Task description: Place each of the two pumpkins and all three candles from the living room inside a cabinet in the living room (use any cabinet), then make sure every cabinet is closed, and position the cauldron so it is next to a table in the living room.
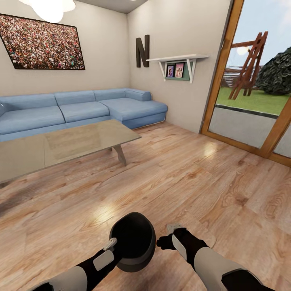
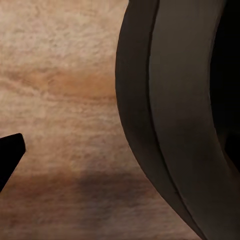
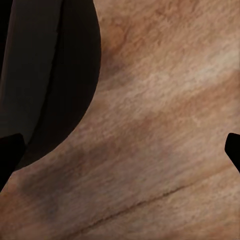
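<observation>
The black cauldron (image 1: 133,239) lies on the wood floor right in front of me, its dark opening turned up toward the camera. My left gripper (image 1: 110,244) sits at its rim. In the left wrist view one fingertip (image 2: 10,152) stands well clear of the cauldron's thick rim (image 2: 165,115), and the other finger shows dark over the opening. My right gripper (image 1: 169,235) is just right of the pot and open (image 3: 120,150), with the cauldron's belly (image 3: 45,75) beside one finger and only floor between the fingers. The glass-topped table (image 1: 60,143) stands to the far left.
A blue corner sofa (image 1: 81,109) lines the walls behind the table. A tall glazed door with a wooden frame (image 1: 216,76) fills the right side. A wall shelf with photos (image 1: 178,66) hangs near the corner. Wood floor (image 1: 194,173) stretches between me and the sofa.
</observation>
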Motion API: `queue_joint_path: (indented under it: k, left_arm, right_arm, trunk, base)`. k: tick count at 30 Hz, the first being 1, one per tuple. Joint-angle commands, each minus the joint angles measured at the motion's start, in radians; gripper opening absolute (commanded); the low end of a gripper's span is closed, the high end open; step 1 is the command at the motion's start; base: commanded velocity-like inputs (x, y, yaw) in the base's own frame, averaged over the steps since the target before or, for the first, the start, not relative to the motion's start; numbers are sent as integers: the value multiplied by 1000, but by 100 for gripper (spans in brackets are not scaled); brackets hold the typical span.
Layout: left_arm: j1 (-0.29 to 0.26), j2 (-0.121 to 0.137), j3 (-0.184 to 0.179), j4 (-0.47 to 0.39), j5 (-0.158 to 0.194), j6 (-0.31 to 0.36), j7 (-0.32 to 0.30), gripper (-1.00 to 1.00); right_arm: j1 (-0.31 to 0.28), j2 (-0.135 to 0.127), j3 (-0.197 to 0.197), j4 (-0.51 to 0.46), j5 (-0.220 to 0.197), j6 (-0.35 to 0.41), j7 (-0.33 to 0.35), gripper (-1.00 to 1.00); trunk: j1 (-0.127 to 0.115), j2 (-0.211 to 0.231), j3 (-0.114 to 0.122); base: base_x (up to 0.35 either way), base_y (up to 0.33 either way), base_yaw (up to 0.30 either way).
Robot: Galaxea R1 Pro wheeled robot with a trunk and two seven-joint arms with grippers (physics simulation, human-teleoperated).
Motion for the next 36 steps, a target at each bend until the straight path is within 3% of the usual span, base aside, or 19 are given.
queue_joint_path:
  k: [1,8,10,13,16,26,36]
  left_arm:
    - [-2,2,-1,-3,0,2,15,100]
    - [-34,5,-4,-8,-6,28,80,100]
    - [-42,5,-5,-8,-37,31,84,100]
    - [-46,3,-4,-8,-132,33,86,100]
    - [-47,2,-3,-10,-171,32,84,100]
    - [-48,0,-3,-13,-188,28,77,100]
    - [-48,-6,-4,-14,-188,27,76,100]
  right_arm:
    - [0,0,0,0,-1,0,0,100]
    - [0,3,-2,-3,-20,-7,1,100]
    - [0,3,-1,-4,-53,-11,1,100]
    - [0,3,0,-7,-74,-16,1,100]
    - [0,4,0,-9,-79,-27,1,100]
    - [1,2,0,-7,-81,-40,3,100]
    - [1,1,6,-7,-77,-38,1,100]
  trunk:
    - [0,0,0]
    - [0,0,0]
    - [0,0,0]
    - [0,0,0]
    - [0,0,0]
    - [0,0,0]
    - [0,0,0]
  base:
    - [0,0,0]
    - [0,0,0]
    - [0,0,0]
    - [0,0,0]
    - [0,0,0]
    - [9,-9,0]
    - [186,-235,0]
